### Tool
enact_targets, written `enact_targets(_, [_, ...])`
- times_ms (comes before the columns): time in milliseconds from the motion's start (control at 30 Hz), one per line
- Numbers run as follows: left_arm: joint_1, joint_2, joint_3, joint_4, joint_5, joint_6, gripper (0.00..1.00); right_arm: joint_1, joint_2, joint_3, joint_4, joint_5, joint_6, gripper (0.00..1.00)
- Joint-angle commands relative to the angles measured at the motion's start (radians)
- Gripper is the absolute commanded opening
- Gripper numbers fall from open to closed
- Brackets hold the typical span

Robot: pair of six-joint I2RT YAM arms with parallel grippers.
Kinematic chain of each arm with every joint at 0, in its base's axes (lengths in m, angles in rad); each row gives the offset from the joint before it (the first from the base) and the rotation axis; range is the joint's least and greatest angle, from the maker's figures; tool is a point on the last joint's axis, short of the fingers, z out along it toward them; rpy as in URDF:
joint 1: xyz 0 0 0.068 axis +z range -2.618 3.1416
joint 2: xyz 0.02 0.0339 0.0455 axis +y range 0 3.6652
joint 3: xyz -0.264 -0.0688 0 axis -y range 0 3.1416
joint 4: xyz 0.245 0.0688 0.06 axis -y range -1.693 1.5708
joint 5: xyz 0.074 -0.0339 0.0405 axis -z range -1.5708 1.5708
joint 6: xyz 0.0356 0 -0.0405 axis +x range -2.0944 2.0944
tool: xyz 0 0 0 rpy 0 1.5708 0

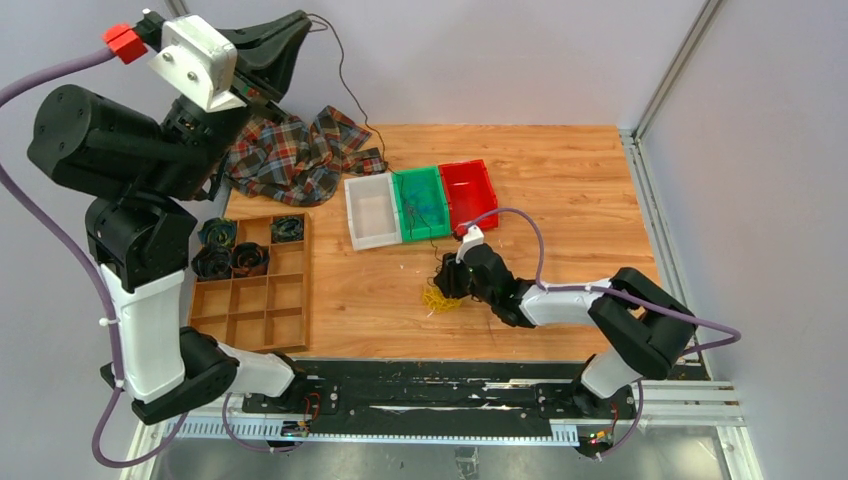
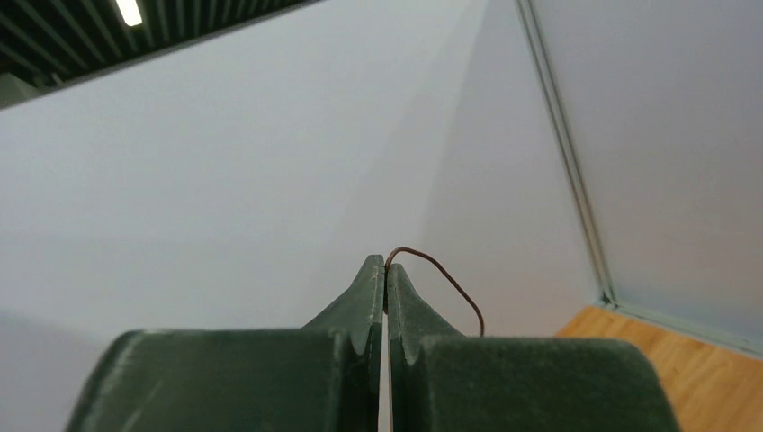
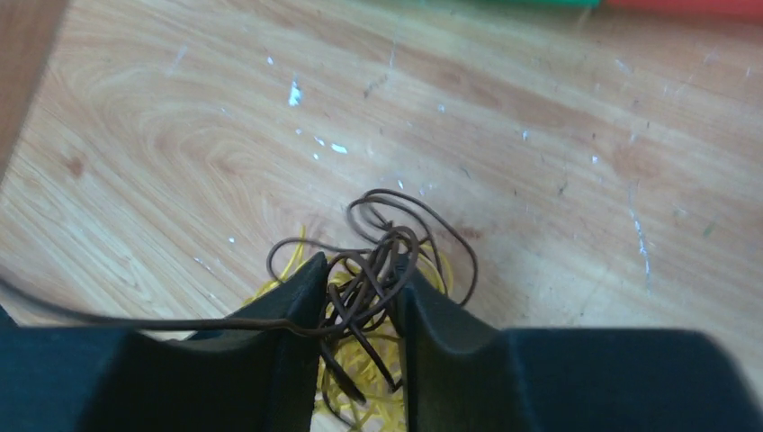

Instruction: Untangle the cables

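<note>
Right pincer [image 1: 447,283] sits low at the middle of the top view, over the cables [image 1: 437,298], a small yellow and dark bunch on the table [image 1: 580,200], below the green bin [image 1: 420,180]. At the upper left the left pincer [image 1: 288,45] is raised high, and a thin dark strand [image 1: 352,100] falls from it toward the bins. In the left wrist view the left pincer [image 2: 385,270] is pressed together on that strand [image 2: 441,268], which arches out to the right of the tips against the pale wall. In the right wrist view the right pincer [image 3: 360,270] straddles the cables [image 3: 382,247]: dark loops fill the gap between the jaws, with yellow strands [image 3: 360,369] lying under them on the wood, and one dark line runs off to the left edge. The jaws stand apart, but whether they already bite on the loops I cannot tell. The step looks like pinning the bunch while the raised arm draws one strand free. To do it well, I would press down on the yellow strands rather than the strand being pulled, then lift slowly, because a grip on the wrong loop would likely tighten the knot or drag the whole bunch upward.
</note>
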Motion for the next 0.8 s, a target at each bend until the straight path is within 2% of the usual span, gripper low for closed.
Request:
enact_targets(0, [-0.006, -0.021, 0.0, 0.121, -0.072, 0.095, 0.01, 0.017, 0.018, -0.04, 0.031, 0.033, 0.034, 0.23])
enact_targets(67, [-0.005, -0.02, 0.003, 0.151, -0.102, 0.124, 0.0, 0.016, 0.011, -0.05, 0.029, 0.044, 0.038, 0.04])
enact_targets(133, [-0.006, -0.015, 0.001, 0.185, -0.135, 0.163, 0.01, 0.017, -0.001, -0.063, 0.026, 0.055, 0.041, 0.01])
enact_targets(367, [-0.005, 0.037, 0.02, 0.443, -0.318, 0.35, 0.01, 0.016, -0.026, -0.117, 0.034, 0.089, 0.067, 0.01])
enact_targets(567, [-0.005, 0.119, 0.123, 0.591, -0.337, 0.478, 0.01, 0.017, -0.02, -0.168, 0.048, 0.124, 0.08, 0.0])
enact_targets(667, [-0.006, 0.137, 0.126, 0.672, -0.349, 0.53, 0.0, 0.017, -0.034, -0.186, 0.047, 0.143, 0.081, 0.01])
enact_targets(700, [-0.006, 0.137, 0.13, 0.663, -0.342, 0.518, 0.01, 0.016, -0.043, -0.187, 0.051, 0.135, 0.076, 0.02])
enact_targets(767, [-0.006, 0.11, 0.088, 0.599, -0.319, 0.478, 0.01, 0.017, -0.075, -0.173, 0.031, 0.113, 0.069, 0.14])
